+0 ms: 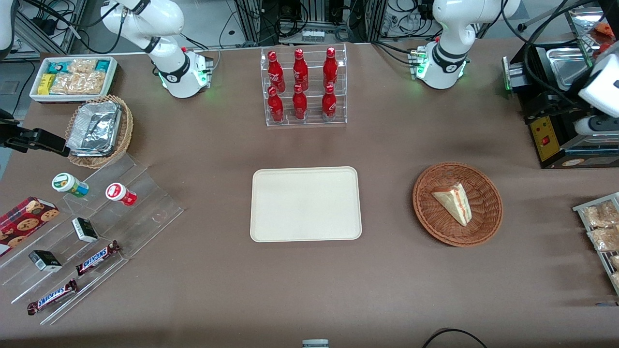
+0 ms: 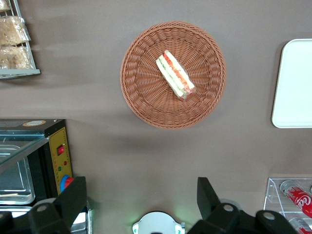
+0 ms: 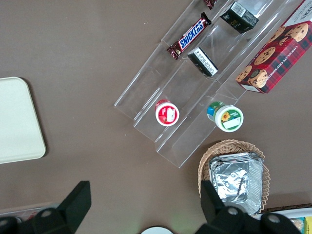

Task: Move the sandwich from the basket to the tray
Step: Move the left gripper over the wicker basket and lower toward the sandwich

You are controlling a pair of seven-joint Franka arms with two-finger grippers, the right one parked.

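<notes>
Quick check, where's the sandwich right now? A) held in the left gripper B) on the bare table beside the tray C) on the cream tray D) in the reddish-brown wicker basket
D: the sandwich lies in the basket, the tray carries nothing, and the gripper hangs open above the table, apart from the basket, holding nothing.

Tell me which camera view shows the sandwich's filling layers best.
The left wrist view: the open tool hangs high above the triangular white-bread sandwich, whose striped cut edge faces the camera. The front view shows mostly pale bread. The right wrist view misses it.
</notes>
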